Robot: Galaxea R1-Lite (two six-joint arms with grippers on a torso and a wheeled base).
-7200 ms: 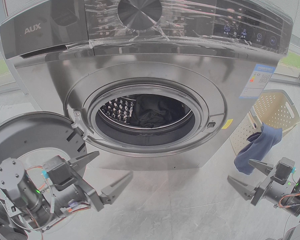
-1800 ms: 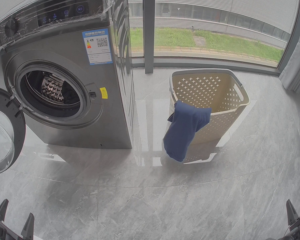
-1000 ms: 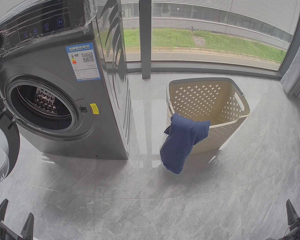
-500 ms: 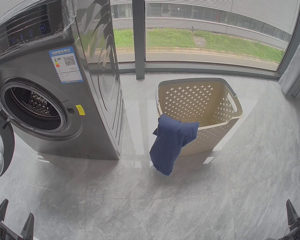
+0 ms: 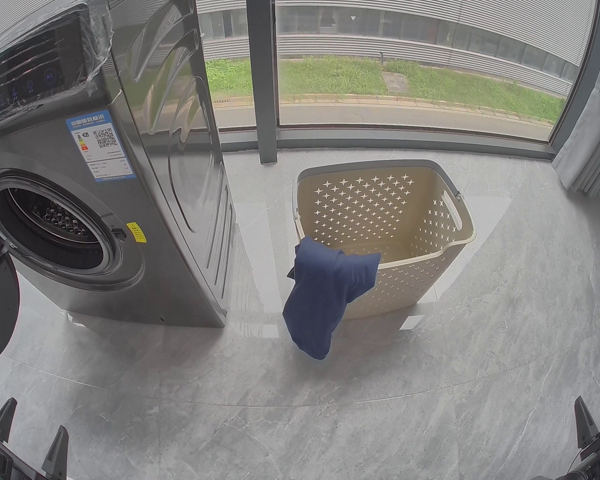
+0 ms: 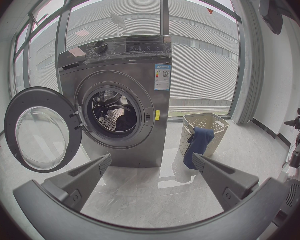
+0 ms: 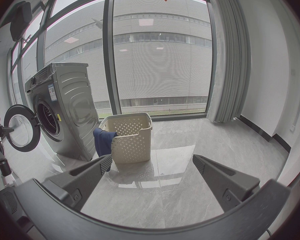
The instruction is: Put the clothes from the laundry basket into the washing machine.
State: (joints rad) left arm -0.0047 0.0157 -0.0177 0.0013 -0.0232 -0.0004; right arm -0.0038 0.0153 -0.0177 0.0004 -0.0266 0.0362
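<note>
- The dark blue cloth garment (image 5: 323, 295) hangs over the near rim of the cream perforated plastic laundry basket (image 5: 367, 201). Most of its length dangles outside, down the wall toward the glossy grey tiled floor (image 5: 393, 401).
- The basket stands upright on the floor near the side panel of the silver front-loading washing machine (image 5: 173, 168), with a gap between them.
- The machine's round glass-centred door (image 6: 43, 130) is swung wide open, and a dark bundle of cloth (image 6: 126, 122) lies in the drum.
- The left end effector (image 6: 150, 158) has its fingers spread apart and holds nothing. It sits low and well apart from the basket.
- The right end effector (image 7: 151, 157) is likewise spread and empty, also well apart from the garment.
- Risk: the garment is barely anchored on the rim, so a glancing touch would probably slide it off onto the floor.
- Risk: the basket looks light, so a sideways pull on snagged cloth could tip or drag it.
- Risk: the open door juts out on the left, so a carrying arm or trailing fabric could catch on it.
</note>
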